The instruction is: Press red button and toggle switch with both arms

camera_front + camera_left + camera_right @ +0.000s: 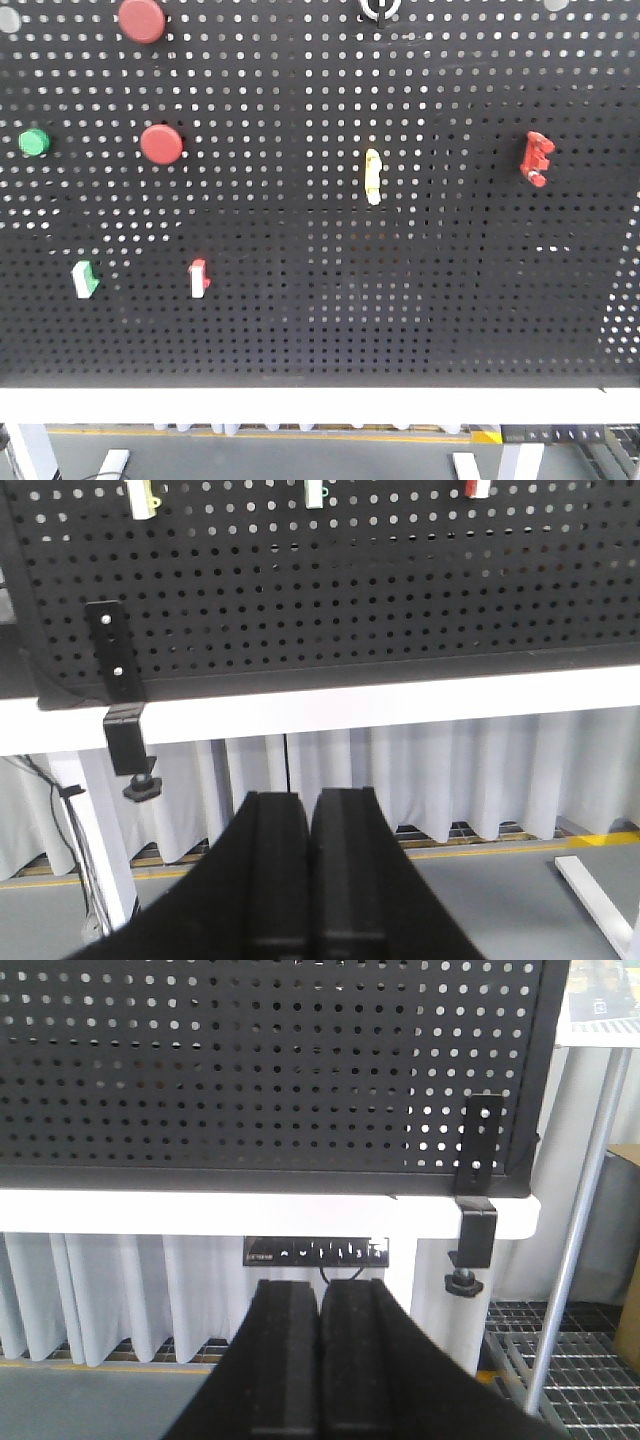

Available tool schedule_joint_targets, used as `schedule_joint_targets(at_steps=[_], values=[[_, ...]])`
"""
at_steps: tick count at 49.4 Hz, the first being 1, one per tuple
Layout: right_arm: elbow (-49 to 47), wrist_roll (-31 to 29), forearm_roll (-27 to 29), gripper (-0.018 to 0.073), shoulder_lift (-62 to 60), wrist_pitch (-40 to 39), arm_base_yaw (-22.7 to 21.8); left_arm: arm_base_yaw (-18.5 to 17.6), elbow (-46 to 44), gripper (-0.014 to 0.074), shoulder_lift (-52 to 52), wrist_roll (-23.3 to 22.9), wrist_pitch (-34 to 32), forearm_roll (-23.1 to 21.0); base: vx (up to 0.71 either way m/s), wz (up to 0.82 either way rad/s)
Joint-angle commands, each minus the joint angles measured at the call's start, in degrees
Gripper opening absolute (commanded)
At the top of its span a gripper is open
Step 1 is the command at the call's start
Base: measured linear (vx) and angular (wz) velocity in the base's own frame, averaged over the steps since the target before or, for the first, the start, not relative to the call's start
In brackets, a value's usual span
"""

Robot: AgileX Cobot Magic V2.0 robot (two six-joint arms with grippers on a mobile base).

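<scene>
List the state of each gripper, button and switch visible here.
left gripper: shut, holding nothing.
right gripper: shut, holding nothing.
lower red button: untouched; whether pressed, cannot tell.
upper red button: untouched.
green button: untouched.
yellow toggle switch: untouched; position unclear.
red switch: untouched.
green-and-white switch: untouched.
red-and-white switch: untouched.

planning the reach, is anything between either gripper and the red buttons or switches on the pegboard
Nothing visible is. The left gripper and right gripper are shut and low, facing the white table edge below the pegboard. The red buttons and yellow switch sit unobstructed on its face.
</scene>
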Motion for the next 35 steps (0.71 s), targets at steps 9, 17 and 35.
schedule_joint_targets(at_steps=[9,17,35], values=[[0.6,-0.3,0.0,-0.0003,0.0,-4.6,-0.2,0.2,1.5,0.0001,-0.3,-0.4,-5.0,-0.5,0.1,0.0],[0.6,-0.3,0.0,-0.0003,0.0,-4.6,-0.2,0.2,1.5,0.0001,-0.3,-0.4,-5.0,-0.5,0.05,0.0],[0.6,-0.3,0.0,-0.0003,0.0,-4.6,-0.2,0.2,1.5,0.0001,-0.3,-0.4,-5.0,-0.5,0.0,0.0]])
